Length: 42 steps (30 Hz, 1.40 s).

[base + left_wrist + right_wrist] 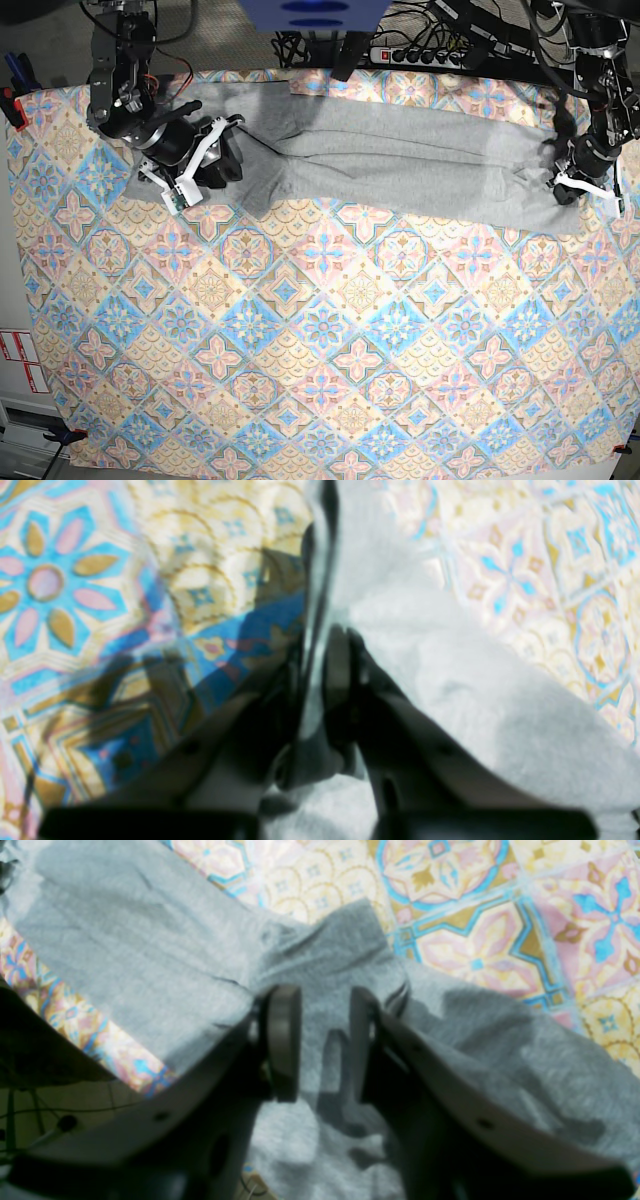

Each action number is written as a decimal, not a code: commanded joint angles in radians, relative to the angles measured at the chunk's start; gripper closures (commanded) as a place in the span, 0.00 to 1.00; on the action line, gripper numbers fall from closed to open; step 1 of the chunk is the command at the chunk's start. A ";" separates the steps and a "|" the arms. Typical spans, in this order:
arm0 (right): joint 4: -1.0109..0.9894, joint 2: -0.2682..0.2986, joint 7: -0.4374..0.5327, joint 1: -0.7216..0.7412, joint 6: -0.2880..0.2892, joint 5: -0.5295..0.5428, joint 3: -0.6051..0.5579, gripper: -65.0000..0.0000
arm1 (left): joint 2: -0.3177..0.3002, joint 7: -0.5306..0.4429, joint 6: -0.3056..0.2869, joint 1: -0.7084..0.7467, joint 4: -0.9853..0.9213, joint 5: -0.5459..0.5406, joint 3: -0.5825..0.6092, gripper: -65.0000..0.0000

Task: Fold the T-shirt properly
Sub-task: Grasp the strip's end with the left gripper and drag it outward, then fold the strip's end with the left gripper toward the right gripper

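Along the far edge of the pastel tile-patterned tablecloth [320, 330]: one large light heather-grey soft knit T-shirt [400, 165], plain side up, lying in a long band with lengthwise creases, running from the one arm across to the other.

Material: thin, limp jersey; light in weight, no stiffness. It bunches and ridges under slight contact, as seen around both tools. Judged likely to sag between two holds, drag on the cloth beneath, and slip from a shallow pinch; not fragile.

Left gripper [325, 645]: pressed together on a thin upright ridge of the grey fabric at the shirt's end, the cloth rising between the dark fingers [340, 665]. The wrist view is blurred, so how much cloth lies inside the pinch is uncertain.

Right gripper [325, 1040]: spread part-way, jaws standing apart directly over rumpled grey fabric at the opposite end, near a sleeve-like flap; nothing between them that can be called held. Whether the tips touch the cloth cannot be told.

Recommended hold: at hems, corners or seam lines, where the knit is doubled and less inclined to stretch; one hold at each end, taken deep, so the band lifts evenly and can be carried over itself without twisting.
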 commanded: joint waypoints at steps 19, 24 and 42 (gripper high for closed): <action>0.023 0.010 0.020 0.001 0.005 0.018 0.164 0.75 | 0.275 0.246 -0.014 0.150 0.573 -0.014 0.056 1.00; 0.023 0.012 0.020 -0.004 0.007 0.018 0.219 0.75 | 0.289 0.242 -0.011 0.155 0.573 -0.009 0.169 1.00; 0.023 0.013 0.018 0.001 0.007 0.018 0.239 0.75 | 0.316 0.250 -0.010 0.152 0.571 -0.014 0.289 0.80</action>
